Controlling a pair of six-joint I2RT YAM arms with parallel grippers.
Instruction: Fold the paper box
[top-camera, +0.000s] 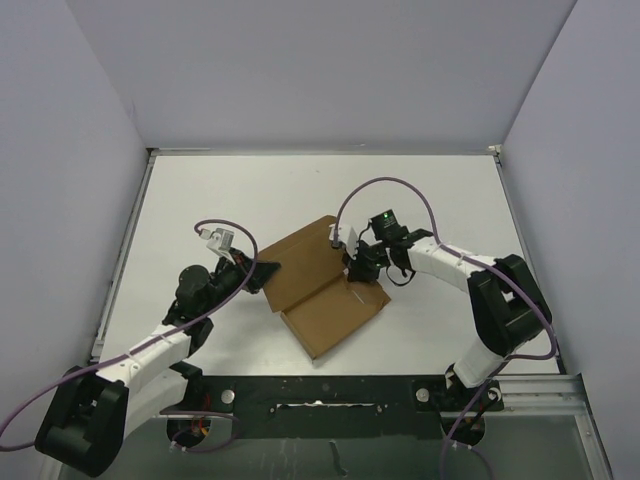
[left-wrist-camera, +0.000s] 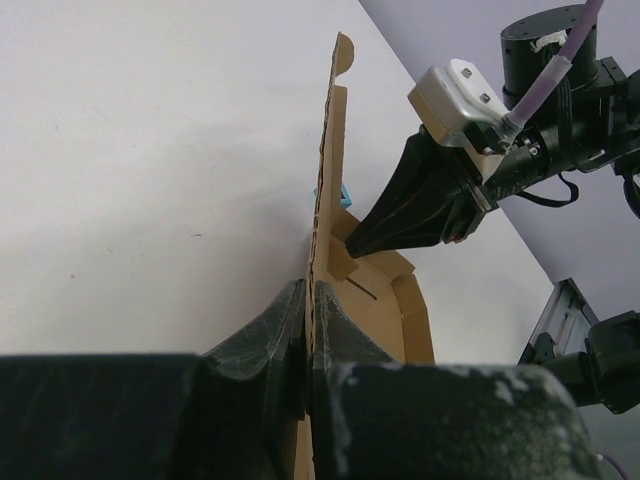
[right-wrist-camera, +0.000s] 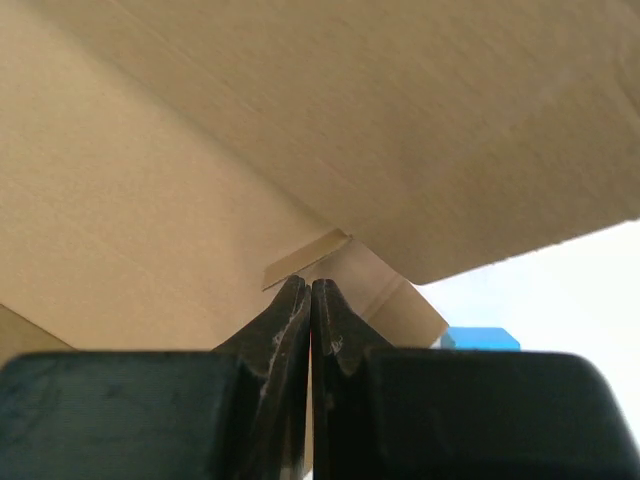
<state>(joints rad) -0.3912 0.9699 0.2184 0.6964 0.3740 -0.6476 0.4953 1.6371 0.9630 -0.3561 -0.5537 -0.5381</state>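
Observation:
The paper box (top-camera: 322, 285) is a brown cardboard sheet, partly folded, in the middle of the white table. My left gripper (top-camera: 266, 272) is shut on its left edge. In the left wrist view the gripper (left-wrist-camera: 310, 300) pinches a panel (left-wrist-camera: 326, 170) that stands upright, seen edge-on. My right gripper (top-camera: 357, 277) is shut, with its tips pressed down inside the box near a small tab; it shows in the left wrist view (left-wrist-camera: 362, 243). In the right wrist view the shut gripper (right-wrist-camera: 310, 288) points at the inner crease, with cardboard (right-wrist-camera: 300, 120) filling the view.
A small blue cube (right-wrist-camera: 480, 338) lies on the table just beyond the box; it also shows in the left wrist view (left-wrist-camera: 346, 194). Grey walls (top-camera: 90, 150) enclose the table on three sides. A metal rail (top-camera: 330, 395) runs along the near edge.

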